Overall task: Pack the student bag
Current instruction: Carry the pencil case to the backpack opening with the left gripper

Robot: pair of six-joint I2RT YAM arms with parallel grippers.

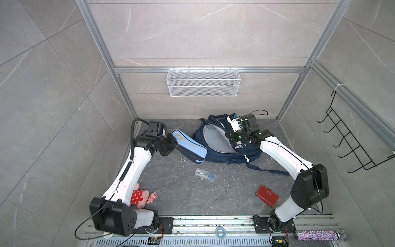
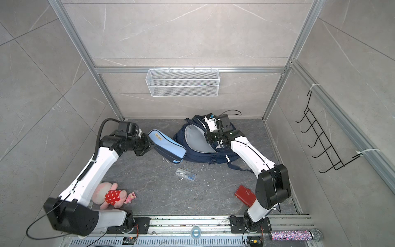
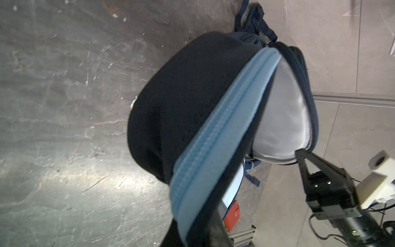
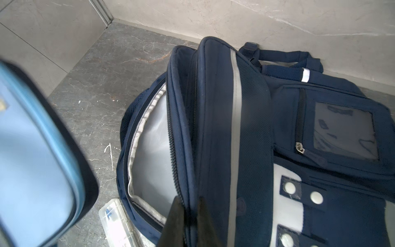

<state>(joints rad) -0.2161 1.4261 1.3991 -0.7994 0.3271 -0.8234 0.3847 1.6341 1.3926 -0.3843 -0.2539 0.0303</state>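
Observation:
The student bag (image 1: 215, 154) (image 2: 198, 157), navy with a grey lining, lies at the back of the floor with its main compartment gaping. My right gripper (image 1: 228, 134) (image 4: 190, 220) is shut on the zip edge of the bag's (image 4: 252, 128) front flap and holds it up. In the left wrist view the right gripper (image 3: 303, 159) pinches the bag's rim (image 3: 307, 70). My left gripper (image 1: 174, 139) (image 2: 150, 142) (image 3: 192, 235) is shut on one end of a light-blue pencil case (image 1: 189, 145) (image 2: 168, 145) (image 3: 213, 132) (image 4: 32, 154). The case slants toward the bag's opening.
A clear plastic box (image 1: 205, 174) lies mid-floor, a red wallet (image 1: 267, 195) front right, a plush toy (image 1: 143, 197) under my left arm. A wire basket (image 1: 203, 82) hangs on the back wall, a black hook rack (image 1: 352, 145) on the right wall.

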